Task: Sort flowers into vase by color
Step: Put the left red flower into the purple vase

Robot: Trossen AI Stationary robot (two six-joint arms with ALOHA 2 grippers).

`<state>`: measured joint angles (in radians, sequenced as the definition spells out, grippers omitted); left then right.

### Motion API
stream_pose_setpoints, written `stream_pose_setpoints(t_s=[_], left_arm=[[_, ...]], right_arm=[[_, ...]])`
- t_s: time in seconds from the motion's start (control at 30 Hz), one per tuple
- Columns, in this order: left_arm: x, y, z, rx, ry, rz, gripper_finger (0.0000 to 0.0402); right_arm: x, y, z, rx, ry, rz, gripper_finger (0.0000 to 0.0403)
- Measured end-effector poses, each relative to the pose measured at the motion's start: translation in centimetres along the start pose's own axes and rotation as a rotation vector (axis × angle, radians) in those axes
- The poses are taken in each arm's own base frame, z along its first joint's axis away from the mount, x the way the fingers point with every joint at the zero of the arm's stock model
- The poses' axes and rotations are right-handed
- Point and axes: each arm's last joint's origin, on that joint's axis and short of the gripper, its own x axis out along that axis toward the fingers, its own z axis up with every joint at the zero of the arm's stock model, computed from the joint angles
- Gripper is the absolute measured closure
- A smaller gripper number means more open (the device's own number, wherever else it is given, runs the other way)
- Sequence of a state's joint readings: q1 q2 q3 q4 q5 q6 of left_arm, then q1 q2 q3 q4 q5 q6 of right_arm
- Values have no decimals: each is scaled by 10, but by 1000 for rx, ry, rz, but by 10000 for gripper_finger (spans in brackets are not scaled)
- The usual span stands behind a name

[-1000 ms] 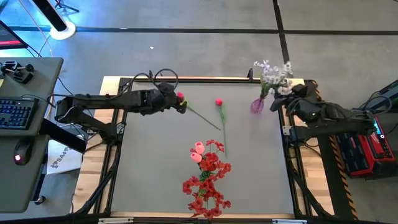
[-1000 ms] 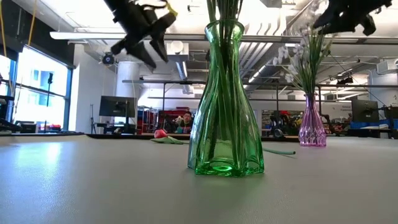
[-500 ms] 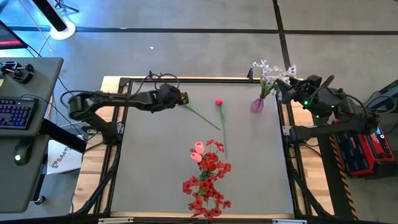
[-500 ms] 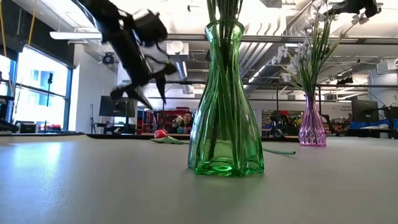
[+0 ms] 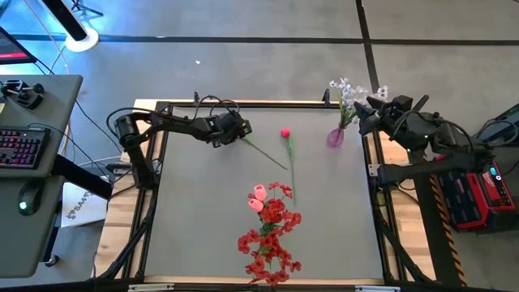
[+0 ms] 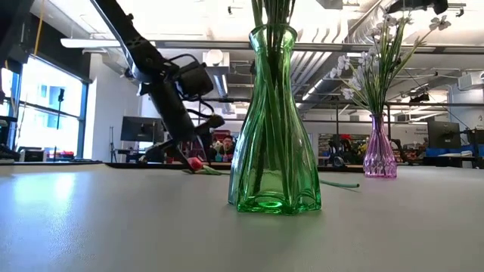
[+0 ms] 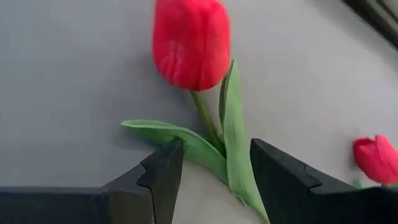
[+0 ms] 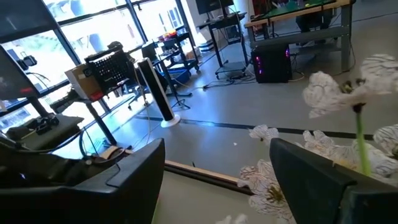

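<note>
A red tulip bud [image 7: 191, 43] on a green stem with two leaves lies flat on the table; in the low view the red tulip bud [image 6: 196, 162] shows just left of the green vase. My left gripper [image 7: 211, 177] is open and low over it, one finger on each side of the leaves and stem. A second red bud [image 5: 285, 133] lies to its right. My right gripper [image 8: 217, 180] is open, high beside the white sprays [image 5: 350, 91] that stand in the purple vase [image 5: 336, 136]. A green vase [image 6: 274, 121] holds red clusters and pink buds [image 5: 272, 227].
The green vase stands near the table's near edge, in the middle, with its blossoms spreading wide. The purple vase [image 6: 379, 147] is at the far right corner. A raised frame [image 5: 243, 103] runs along the far edge. Bare grey table lies left and right of the green vase.
My left gripper has come down from high above the table to just over the red tulip, tipping its fingers down around the stem. My right gripper has risen beside the white sprays and drawn slightly toward the far edge.
</note>
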<state>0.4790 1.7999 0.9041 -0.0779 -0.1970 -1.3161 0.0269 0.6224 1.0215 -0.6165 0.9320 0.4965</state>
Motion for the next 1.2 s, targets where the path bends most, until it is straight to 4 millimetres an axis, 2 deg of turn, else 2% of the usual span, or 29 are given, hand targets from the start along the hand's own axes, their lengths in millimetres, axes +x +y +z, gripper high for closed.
stream_pose_setpoints(t_s=[0.17, 0.33, 0.6, 0.7, 0.8, 0.97, 1.1, 1.2], left_arm=[[7, 4, 6, 53, -81, 40, 225], [13, 7, 10, 126, -91, 67, 228], [13, 13, 9, 301, 19, 90, 279], [5, 15, 8, 317, 90, 98, 298], [-13, 11, 6, 298, 120, 72, 308], [-43, -8, 2, 226, -31, -20, 308], [-43, -14, -8, 240, -77, -57, 301], [-39, -23, -13, 313, -105, -131, 293]], right_arm=[[-2, 0, 5, -11, -4, 13, 124], [-5, 0, 13, -18, -13, 34, 124], [-11, -2, 27, -31, -39, 51, 124], [-12, -2, 29, -41, -40, 58, 124], [-13, -2, 29, -51, -41, 58, 124], [-13, -2, 29, -52, -41, 58, 124], [-13, -2, 29, -53, -40, 57, 124], [-13, -2, 29, -57, -37, 58, 124]])
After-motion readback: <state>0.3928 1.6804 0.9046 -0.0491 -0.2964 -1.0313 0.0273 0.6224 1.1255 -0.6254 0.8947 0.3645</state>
